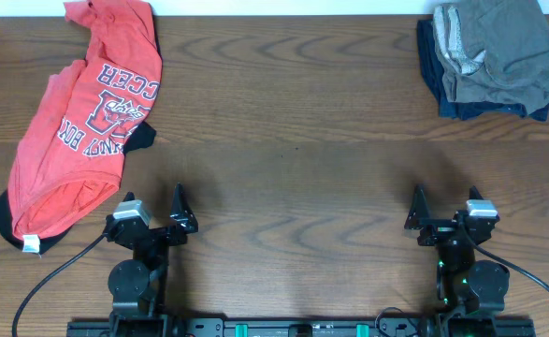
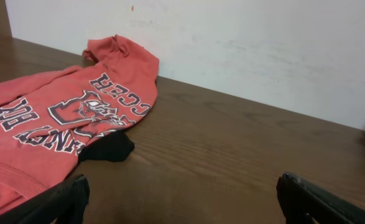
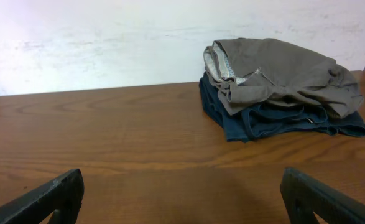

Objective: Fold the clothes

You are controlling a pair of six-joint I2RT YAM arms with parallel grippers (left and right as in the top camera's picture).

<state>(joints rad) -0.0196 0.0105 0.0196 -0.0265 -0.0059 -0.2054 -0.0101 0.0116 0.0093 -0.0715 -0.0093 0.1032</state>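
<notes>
Wooden tabletop point(image 1: 293, 122) is viewed from overhead. Red-orange T-shirt point(image 1: 82, 122) with printed lettering is spread crumpled at 10 o'clock, unfolded, with a black edge seen at its lower end. Grey-olive shorts point(image 1: 498, 47) are bunched at 2 o'clock, laid on top of a dark navy garment point(image 1: 484, 109) and touching it. Left end effector point(image 1: 152, 211) is seen at 7 o'clock, fingers spread apart, nothing held. Right end effector point(image 1: 445, 211) is seen at 5 o'clock, fingers also apart, nothing held, well apart from the clothes
</notes>
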